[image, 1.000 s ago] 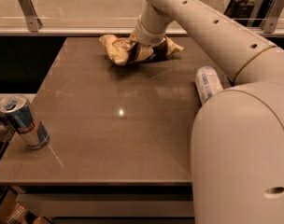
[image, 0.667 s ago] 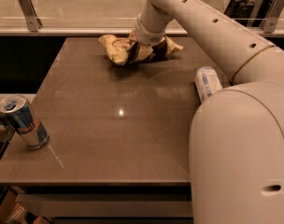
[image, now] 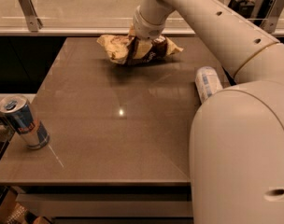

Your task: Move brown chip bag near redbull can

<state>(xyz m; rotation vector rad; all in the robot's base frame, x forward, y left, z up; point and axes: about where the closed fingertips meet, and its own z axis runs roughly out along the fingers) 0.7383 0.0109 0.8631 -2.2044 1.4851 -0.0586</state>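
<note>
Since the bag had to cross the surface [image: 118,139], the gripper [image: 141,45] sat at the 12 o'clock edge, clamped on the middle of the brown chip bag [image: 115,48]. The bag's pale ends stuck out to either side, and the shadow beneath suggested it hung just clear. The redbull can [image: 24,122] stood upright, well apart at 8 o'clock. Its blue and silver side bore red lettering I could not fully read. A water bottle [image: 207,82] lay at 3 o'clock, its blue label illegible.
</note>
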